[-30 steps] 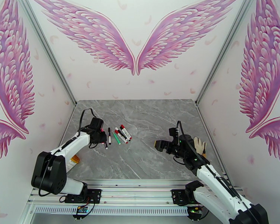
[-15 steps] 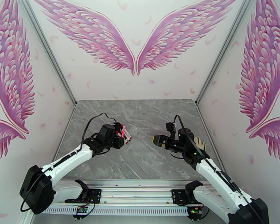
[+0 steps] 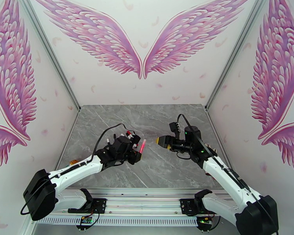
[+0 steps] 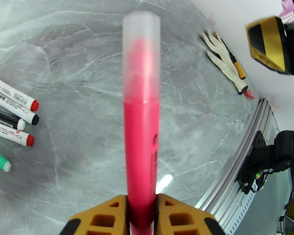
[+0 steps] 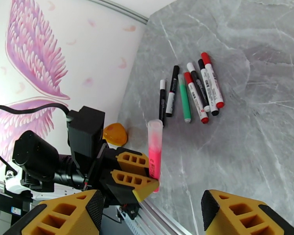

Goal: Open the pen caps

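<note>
My left gripper (image 3: 137, 152) (image 4: 141, 218) is shut on the lower end of a pinkish-red pen (image 4: 140, 145) (image 3: 142, 146). It holds the pen up off the table, with the frosted clear cap (image 4: 141, 55) (image 5: 155, 128) at the free end. My right gripper (image 3: 161, 140) (image 5: 151, 212) is open and empty, a short way to the pen's right and facing it. Its yellow finger (image 4: 268, 44) shows in the left wrist view. Several other capped pens (image 5: 190, 94) (image 4: 11, 114) lie side by side on the grey table, left of centre.
A work glove (image 4: 225, 63) (image 3: 212, 151) lies near the table's right edge, close to my right arm. An orange object (image 5: 115, 134) (image 3: 73, 162) sits by the left wall. The metal rail (image 4: 233, 169) runs along the near edge.
My left arm has lifted the pinkish-red pen from the pen group and carried it right toward the centre. My right gripper has moved left and up toward it, its jaws opening wider.
</note>
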